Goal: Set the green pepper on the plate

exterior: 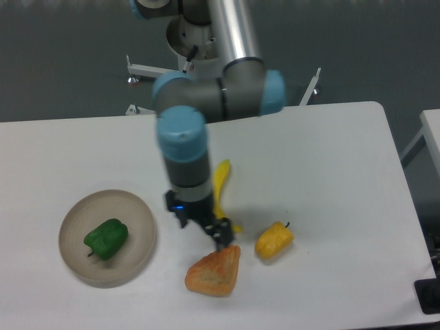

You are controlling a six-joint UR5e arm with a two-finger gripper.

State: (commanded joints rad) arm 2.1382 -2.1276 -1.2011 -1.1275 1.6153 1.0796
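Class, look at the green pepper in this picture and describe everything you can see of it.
The green pepper is small, bright green and glossy, with a lumpy, blocky body that looks like smooth plastic. It lies on its side, and a short dark stem shows at its lower left end. It rests inside the round beige plate, a little left of the middle, near the table's left front. Only the plate touches it; the gripper is well off to its right.

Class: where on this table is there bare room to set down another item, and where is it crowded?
Free: the right side of the table, beyond the banana, and the far-left strip behind the plate. Crowded: front centre, where banana, pastry, yellow pepper and gripper cluster.
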